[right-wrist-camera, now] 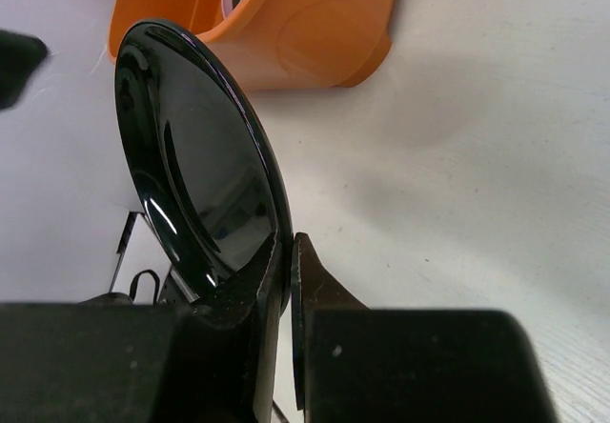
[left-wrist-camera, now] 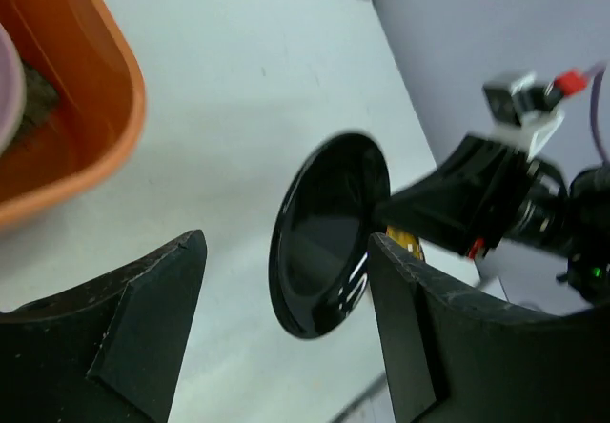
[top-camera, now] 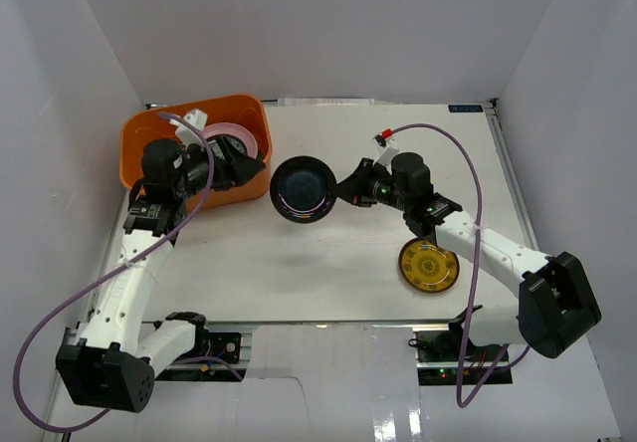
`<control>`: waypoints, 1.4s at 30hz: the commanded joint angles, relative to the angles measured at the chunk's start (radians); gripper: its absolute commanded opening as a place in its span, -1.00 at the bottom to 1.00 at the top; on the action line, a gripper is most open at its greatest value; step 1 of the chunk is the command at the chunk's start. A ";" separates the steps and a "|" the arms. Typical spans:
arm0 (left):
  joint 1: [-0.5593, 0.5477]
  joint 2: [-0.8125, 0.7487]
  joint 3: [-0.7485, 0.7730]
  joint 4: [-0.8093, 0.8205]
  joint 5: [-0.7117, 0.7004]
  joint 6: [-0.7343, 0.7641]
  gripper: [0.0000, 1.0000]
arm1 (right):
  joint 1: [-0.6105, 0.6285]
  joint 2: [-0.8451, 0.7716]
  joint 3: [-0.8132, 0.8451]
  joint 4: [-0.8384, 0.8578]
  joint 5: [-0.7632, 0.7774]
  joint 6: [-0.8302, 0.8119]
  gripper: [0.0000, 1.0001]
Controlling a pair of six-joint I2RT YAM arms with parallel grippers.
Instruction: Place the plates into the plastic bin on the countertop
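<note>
My right gripper (top-camera: 343, 189) is shut on the rim of the black round plate (top-camera: 303, 188) and holds it above the countertop (top-camera: 328, 253), just right of the orange plastic bin (top-camera: 139, 168). The plate also shows in the right wrist view (right-wrist-camera: 195, 166), pinched at its edge, and in the left wrist view (left-wrist-camera: 324, 237). My left gripper (top-camera: 254, 168) is open and empty over the bin's right rim, facing the black plate. A pink round plate (top-camera: 239, 138) lies in the bin with other dishes hidden beneath. The yellow-patterned plate (top-camera: 429, 265) lies on the countertop at the right.
White walls enclose the countertop on the left, back and right. The bin's corner (right-wrist-camera: 315, 32) shows in the right wrist view and its rim (left-wrist-camera: 114, 109) in the left wrist view. Purple cables trail from both arms.
</note>
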State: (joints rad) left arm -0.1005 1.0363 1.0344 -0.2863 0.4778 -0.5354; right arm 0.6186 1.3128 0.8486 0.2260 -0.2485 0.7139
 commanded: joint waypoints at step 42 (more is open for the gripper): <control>-0.215 -0.134 -0.267 0.092 0.131 0.057 -1.00 | -0.606 -0.736 -0.526 -0.777 0.506 0.076 0.51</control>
State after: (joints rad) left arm -0.3035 0.9401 0.7502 -0.2077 0.6125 -0.5049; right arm 0.0139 0.5415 0.3611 -0.5106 0.2726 0.7307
